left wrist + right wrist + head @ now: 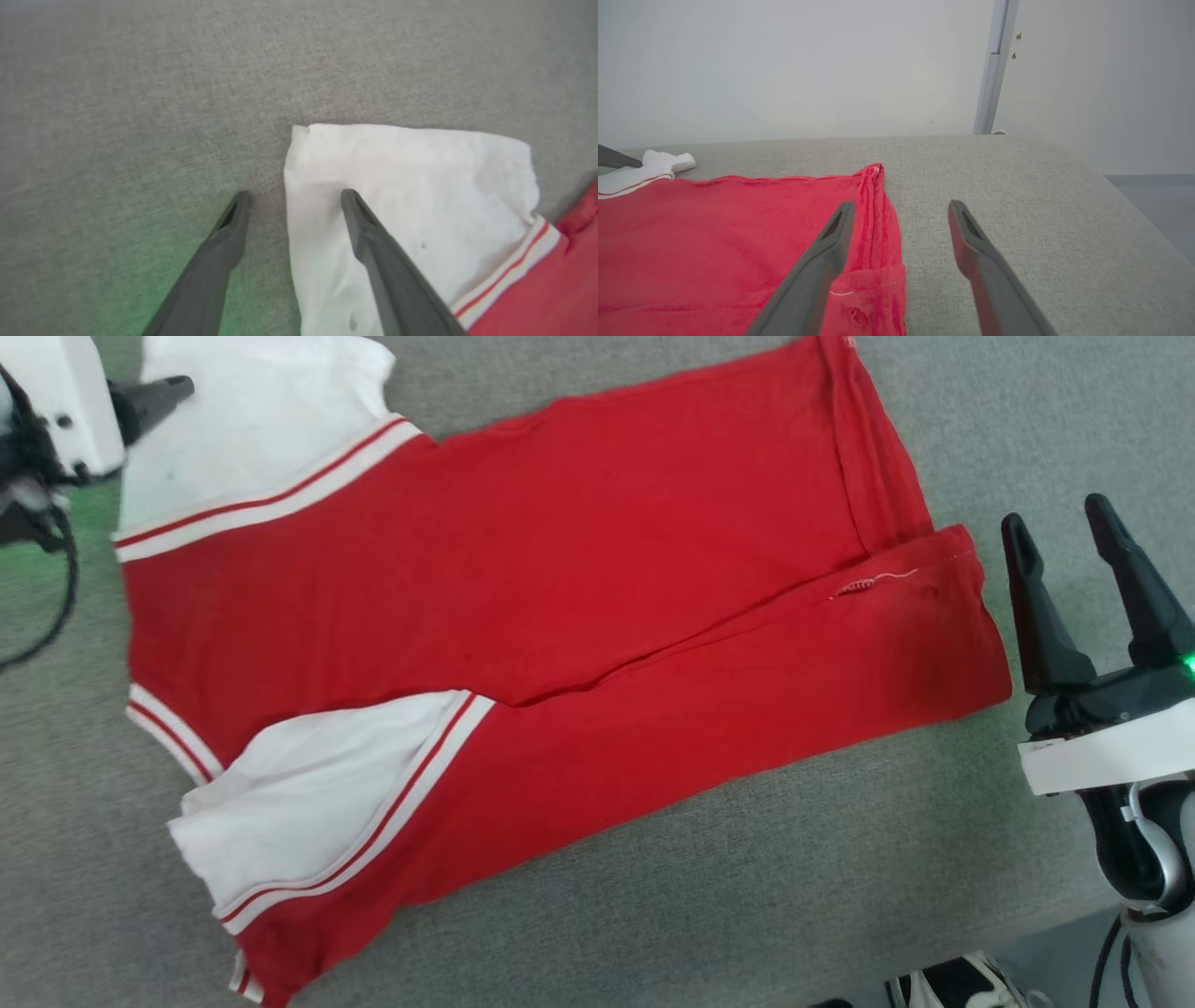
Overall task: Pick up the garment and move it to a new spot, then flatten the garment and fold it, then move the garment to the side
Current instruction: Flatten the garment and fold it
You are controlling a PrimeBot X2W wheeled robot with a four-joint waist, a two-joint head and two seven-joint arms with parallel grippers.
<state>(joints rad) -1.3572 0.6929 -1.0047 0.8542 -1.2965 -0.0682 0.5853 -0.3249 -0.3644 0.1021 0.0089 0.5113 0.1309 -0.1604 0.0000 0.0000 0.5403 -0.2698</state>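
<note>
The garment (560, 569) lies spread on the grey table (840, 877), red side up, with one white sleeve at the upper left and another folded in at the lower left. My left gripper (173, 390) is down at the upper sleeve. In the left wrist view it (294, 195) is open, one finger over the white sleeve (420, 186) and the other over bare table. My right gripper (1064, 537) stands open just right of the garment's hem end, holding nothing. Its wrist view shows the red hem edge (873, 219) beyond, between the fingers.
The table's front edge (980, 933) runs across the lower right, with a black-and-white shoe (952, 985) on the floor below it. A dark cable (56, 588) loops at the far left. A pale wall and a vertical post (994, 70) stand behind the table.
</note>
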